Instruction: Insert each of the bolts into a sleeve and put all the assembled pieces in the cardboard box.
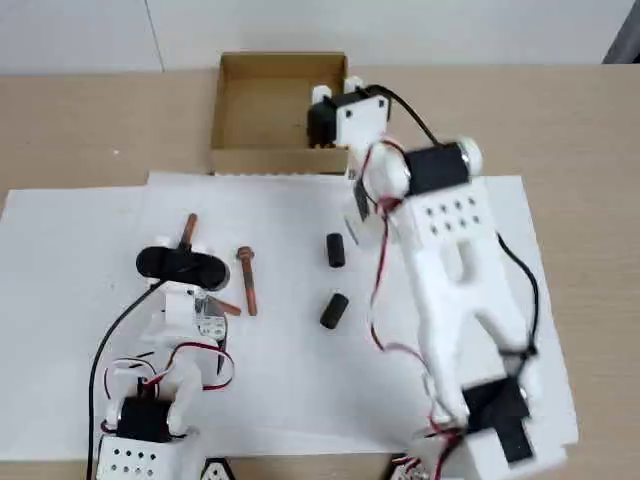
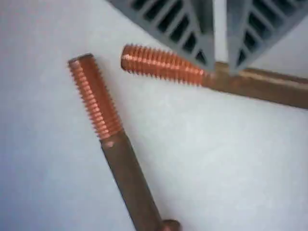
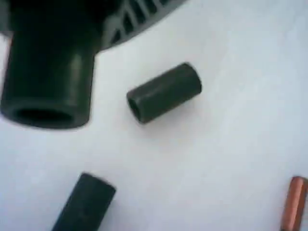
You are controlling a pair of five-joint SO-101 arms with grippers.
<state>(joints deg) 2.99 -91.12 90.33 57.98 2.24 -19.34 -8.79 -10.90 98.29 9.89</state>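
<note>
Three copper bolts lie on the white paper: one (image 1: 189,230) at the left, one (image 1: 248,282) in the middle, one (image 1: 230,308) poking out from under my left gripper (image 1: 210,316). Up close, that gripper (image 2: 222,60) has just a thin slit between its grey fingers (image 2: 202,33), tips over one bolt (image 2: 163,63) where its thread ends; a second bolt (image 2: 115,154) lies beside it. My right gripper (image 1: 358,212) hangs near the cardboard box (image 1: 215,110), shut (image 3: 62,29) on a black sleeve (image 3: 48,77). Two more sleeves (image 1: 335,250) (image 1: 334,310) lie loose on the paper below it.
The white paper sheet (image 1: 80,250) covers most of the wooden table. The right arm's white links (image 1: 460,270) stretch from the front right toward the box. The loose sleeves (image 3: 163,94) (image 3: 84,204) lie apart, with a bolt end (image 3: 293,202) farther off.
</note>
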